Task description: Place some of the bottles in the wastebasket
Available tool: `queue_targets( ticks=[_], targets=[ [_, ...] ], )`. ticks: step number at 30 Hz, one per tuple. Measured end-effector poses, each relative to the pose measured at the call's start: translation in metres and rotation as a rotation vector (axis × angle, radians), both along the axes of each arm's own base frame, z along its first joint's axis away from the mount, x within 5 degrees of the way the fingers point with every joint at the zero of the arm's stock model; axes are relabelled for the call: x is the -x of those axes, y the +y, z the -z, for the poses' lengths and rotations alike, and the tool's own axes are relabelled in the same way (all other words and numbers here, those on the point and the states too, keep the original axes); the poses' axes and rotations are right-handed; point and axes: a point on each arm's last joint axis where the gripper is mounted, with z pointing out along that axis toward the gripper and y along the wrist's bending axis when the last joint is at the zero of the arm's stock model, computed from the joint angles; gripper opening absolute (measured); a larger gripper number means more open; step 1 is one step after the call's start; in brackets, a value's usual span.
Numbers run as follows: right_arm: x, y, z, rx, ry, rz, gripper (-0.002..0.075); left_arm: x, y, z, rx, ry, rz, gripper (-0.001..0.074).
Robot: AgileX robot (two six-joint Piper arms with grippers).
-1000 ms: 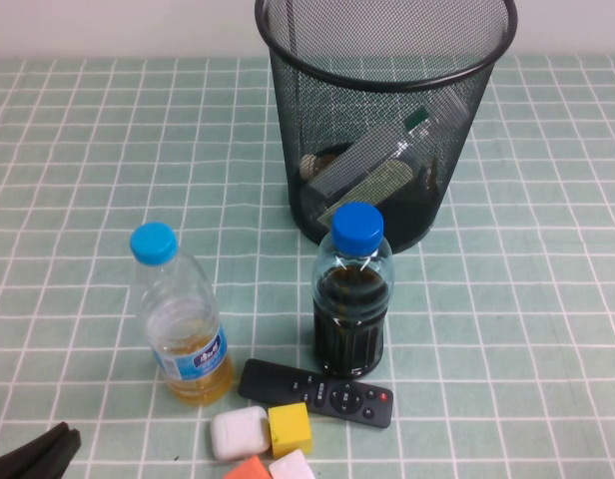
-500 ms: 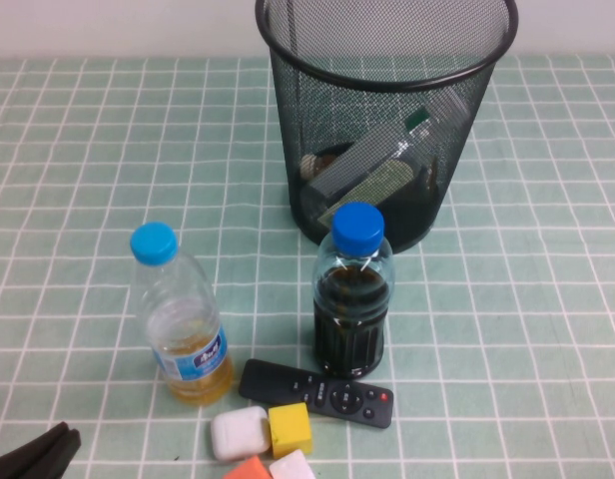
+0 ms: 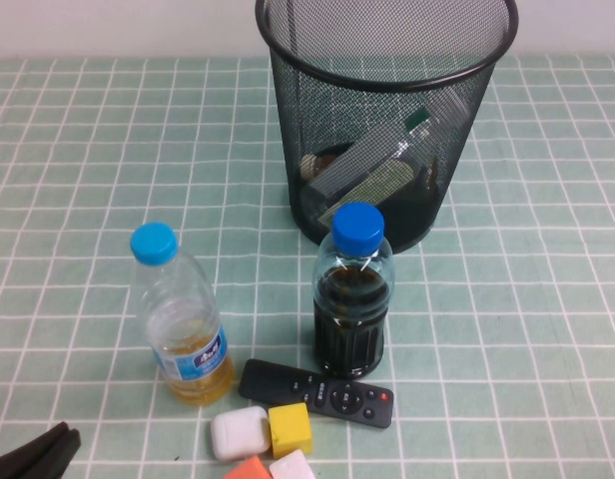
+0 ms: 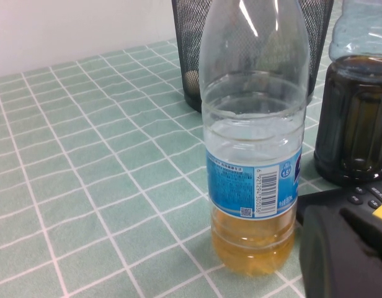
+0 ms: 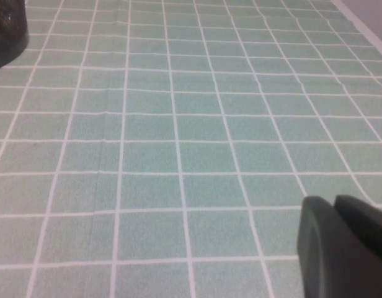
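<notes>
The left gripper (image 3: 33,454) sits low at the near left corner of the table (image 3: 68,160), with only a dark tip showing in the high view; whether its fingers are spread or pressed together cannot be told, and it holds nothing that can be seen. Just ahead of it and toward the middle stands the light-blue-capped bottle (image 3: 180,317), upright, with yellowish liquid in its lower part (its blue label faces the left wrist camera). Beyond that bottle, further toward the middle, the blue-capped bottle of dark liquid (image 3: 353,294) stands upright, and a black remote (image 3: 315,392) lies in front of it, near a white case (image 3: 238,432) and a yellow block (image 3: 289,429).

Farthest from the left gripper, at the back of the table, stands the wastebasket (image 3: 382,120). Through its mesh the taller clear bottle (image 3: 372,165) lies tilted inside, and the beige cap of the small amber-brown bottle (image 3: 312,165) shows beside it.

The right gripper (image 5: 343,248) hangs over bare checked cloth, well apart from everything; its finger state cannot be told.
</notes>
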Motion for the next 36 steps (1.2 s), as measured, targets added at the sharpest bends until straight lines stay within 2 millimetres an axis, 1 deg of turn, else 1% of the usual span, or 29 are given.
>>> queue_targets(
  ticks=[3,5,9,12,16,22,36],
  targets=[
    [0.000,0.000,0.000,0.000,0.000,0.000,-0.0008,0.000,0.000,0.000,-0.024,-0.017,-0.001,-0.0004],
    [0.000,0.000,0.000,0.000,0.001,0.000,-0.0008,-0.002,0.003,-0.002,-0.007,-0.034,-0.039,-0.0004],
    [0.000,0.000,0.000,0.000,0.001,0.000,-0.0008,-0.005,0.014,-0.010,0.060,-0.107,-0.213,-0.0004],
    [0.000,0.000,0.000,0.000,0.001,0.000,-0.0008,-0.001,0.023,-0.013,0.099,-0.154,-0.336,-0.0004],
    [0.000,0.000,0.000,0.000,0.002,0.000,-0.0008,0.001,0.028,-0.003,0.077,-0.062,-0.438,-0.0004],
    [0.000,0.000,0.000,0.002,0.000,0.001,-0.0008,0.003,0.030,0.014,-0.008,0.116,-0.458,-0.0004],
    [0.000,0.000,0.000,0.002,0.000,0.001,-0.0008,0.004,0.030,0.015,-0.017,0.128,-0.459,-0.0004]
  ],
)
